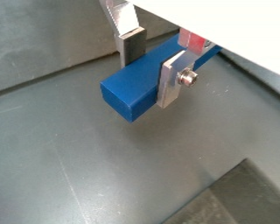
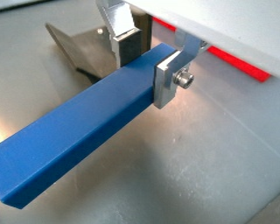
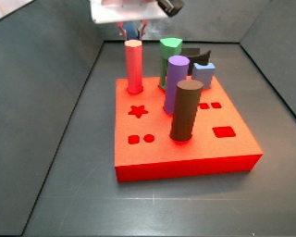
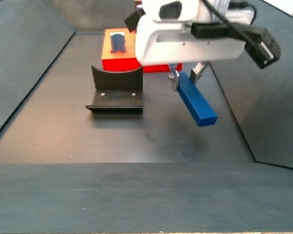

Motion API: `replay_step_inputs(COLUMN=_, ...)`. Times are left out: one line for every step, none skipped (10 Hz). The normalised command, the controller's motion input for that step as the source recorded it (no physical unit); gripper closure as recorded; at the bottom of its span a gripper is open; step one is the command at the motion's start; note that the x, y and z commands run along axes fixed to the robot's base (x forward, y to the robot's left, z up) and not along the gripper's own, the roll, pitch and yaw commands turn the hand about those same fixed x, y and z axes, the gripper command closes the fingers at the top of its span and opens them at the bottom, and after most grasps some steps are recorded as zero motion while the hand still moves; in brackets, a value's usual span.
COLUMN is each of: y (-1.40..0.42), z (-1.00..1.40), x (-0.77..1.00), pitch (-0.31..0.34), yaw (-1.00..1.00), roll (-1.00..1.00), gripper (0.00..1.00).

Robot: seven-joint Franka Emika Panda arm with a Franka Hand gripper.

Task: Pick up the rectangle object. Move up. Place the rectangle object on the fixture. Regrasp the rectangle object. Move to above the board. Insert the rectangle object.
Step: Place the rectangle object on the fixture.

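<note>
Tally: mostly ones, and four pegs.

One pincer (image 1: 152, 66) above the floor, clamped across one rectangle object (image 4: 198, 102). One fixture (image 4: 113, 91). One board (image 3: 188, 157) with four tall pegs: one red (image 3: 133, 65), one green (image 3: 170, 46), one purple (image 3: 177, 69), one brown (image 3: 185, 109). One pale blue block (image 3: 205, 67). One star hole (image 3: 138, 112).

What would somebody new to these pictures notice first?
Probably the long dark blue rectangular bar, clamped between the silver fingers of the gripper and hanging tilted above the grey floor, right of the dark L-shaped fixture. Next, the bright red rectangular board with tall coloured pegs.
</note>
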Motion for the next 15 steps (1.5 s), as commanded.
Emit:
replay_step_inputs(y=0.00, z=1.00, x=-0.01, pitch=0.020, yaw=0.00, roll=-0.01, gripper=1.00)
replay_step_inputs(y=-0.01, z=1.00, x=-0.02, pitch=0.019, yaw=0.00, roll=-0.02, gripper=1.00)
replay_step_inputs(y=-0.01, z=1.00, x=-0.02, pitch=0.018, yaw=0.01, roll=-0.02, gripper=1.00)
replay_step_inputs(y=-0.01, z=1.00, x=-0.02, pitch=0.017, yaw=0.01, roll=-0.03, gripper=1.00)
replay_step_inputs(y=-0.01, z=1.00, x=-0.03, pitch=0.016, yaw=0.01, roll=-0.04, gripper=1.00)
replay_step_inputs(y=-0.02, z=0.97, x=-0.03, pitch=0.017, yaw=0.01, roll=-0.04, gripper=1.00)
replay_step_inputs(y=-0.02, z=0.74, x=-0.02, pitch=0.022, yaw=0.01, roll=-0.05, gripper=1.00)
replay_step_inputs(y=-0.01, z=0.63, x=-0.01, pitch=0.028, yaw=0.01, roll=-0.06, gripper=1.00)
replay_step_inputs(y=-0.01, z=0.39, x=0.00, pitch=0.039, yaw=0.01, roll=-0.07, gripper=1.00)
replay_step_inputs(y=-0.01, z=0.22, x=0.01, pitch=0.052, yaw=0.01, roll=-0.08, gripper=1.00)
replay_step_inputs(y=-0.52, z=0.17, x=1.00, pitch=0.108, yaw=-0.71, roll=-0.24, gripper=1.00)
replay_step_inputs(y=-0.50, z=0.14, x=1.00, pitch=0.116, yaw=-0.66, roll=-0.24, gripper=1.00)
replay_step_inputs(y=-0.43, z=0.13, x=1.00, pitch=0.136, yaw=-0.49, roll=-0.22, gripper=1.00)
replay_step_inputs(y=-0.38, z=0.11, x=1.00, pitch=0.128, yaw=-0.34, roll=-0.21, gripper=1.00)
replay_step_inputs(y=-0.34, z=0.10, x=1.00, pitch=0.111, yaw=-0.19, roll=-0.18, gripper=1.00)
